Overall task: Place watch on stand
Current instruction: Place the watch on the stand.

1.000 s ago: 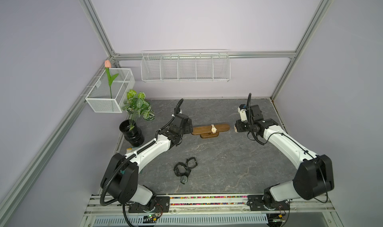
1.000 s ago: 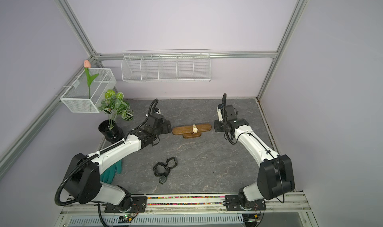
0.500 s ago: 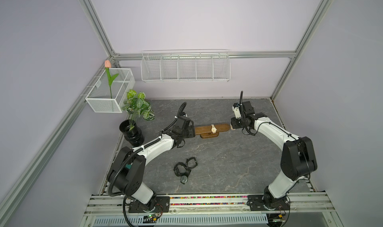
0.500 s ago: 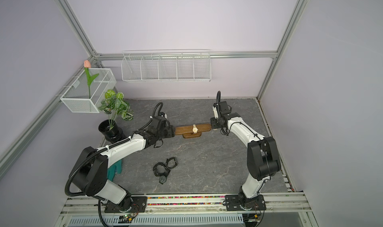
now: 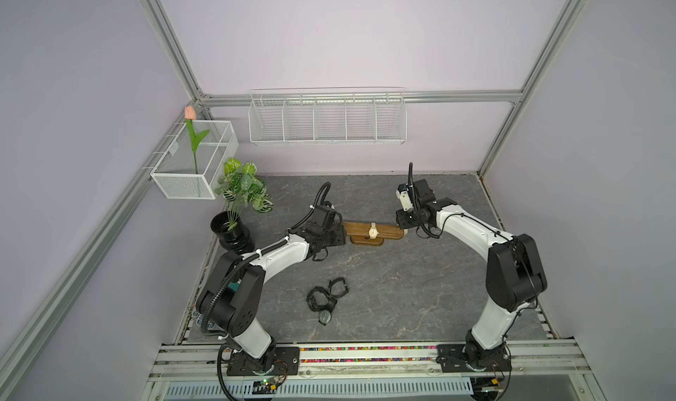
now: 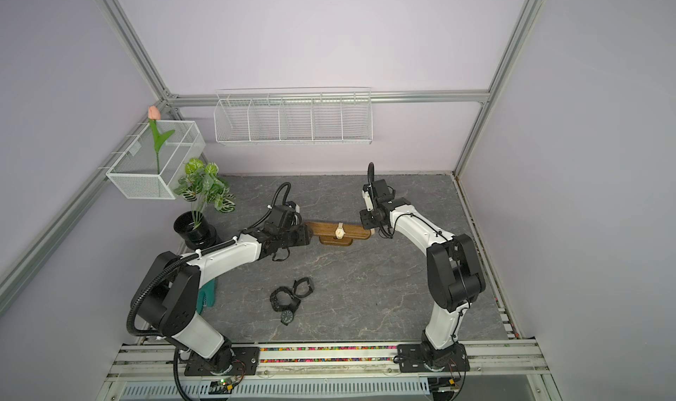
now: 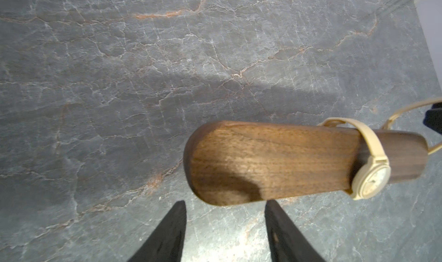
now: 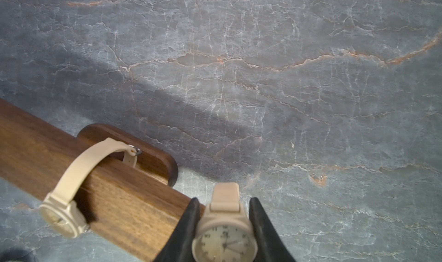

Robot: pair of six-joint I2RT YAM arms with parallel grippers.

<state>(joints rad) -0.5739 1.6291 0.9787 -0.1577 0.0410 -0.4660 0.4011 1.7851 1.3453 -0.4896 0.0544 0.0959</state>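
The stand (image 5: 355, 229) sat on the grey stone-patterned worktop (image 5: 402, 289) near the centre of both top views, its dark bar lying across the frame on a smaller wooden base. A beige watch (image 5: 372, 230) was strapped around the middle of the bar, dial facing the front.

The right claw (image 8: 224, 201) was closed on a second beige watch (image 8: 224, 237), its black fingers (image 8: 189, 225) pressed against either side of the case, strap pointing away from the camera. In the right wrist view this held watch was at the lower centre of the frame, just beside the bar's near end; whether it touched the wood could not be told.

The left claw (image 7: 225, 202) was at the bar's other end, at the left of the stand in both top views. Its fingers (image 7: 172, 229) stood partly apart with nothing between them, the rounded end of the bar just beyond their tips.

A cluster of black watches (image 5: 325, 298) lay lower in the frame, well apart from the stand.
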